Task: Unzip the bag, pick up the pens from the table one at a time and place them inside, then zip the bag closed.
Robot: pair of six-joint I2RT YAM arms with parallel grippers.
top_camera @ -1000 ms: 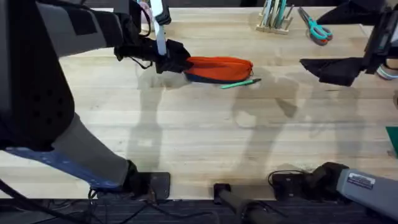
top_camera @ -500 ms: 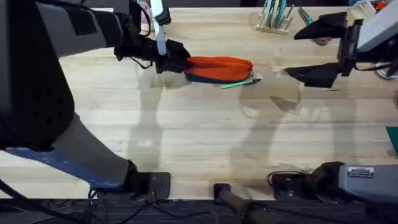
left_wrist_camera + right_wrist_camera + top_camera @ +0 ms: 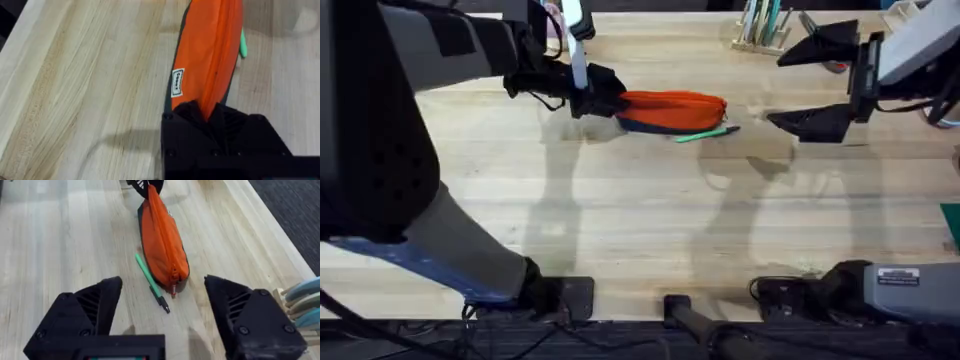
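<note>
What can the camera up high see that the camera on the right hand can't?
Just the overhead camera: the teal-handled scissors, both arms' bases, and the whole wide table.

Just the right wrist camera: the zipper pull at the pouch's end.

Both: the orange pouch, the green pen beside it, the left hand pinching the pouch's end, and the open right hand.

We count one orange bag point(image 3: 672, 110) on the table point(image 3: 640, 220) and one mint-green pen point(image 3: 705, 132) lying just beside it. Two grippers are in play, the left gripper point(image 3: 582, 97) and the right gripper point(image 3: 817, 85). Near the table's far edge we see one stand of upright sticks point(image 3: 762, 25), whose number we cannot tell.
</note>
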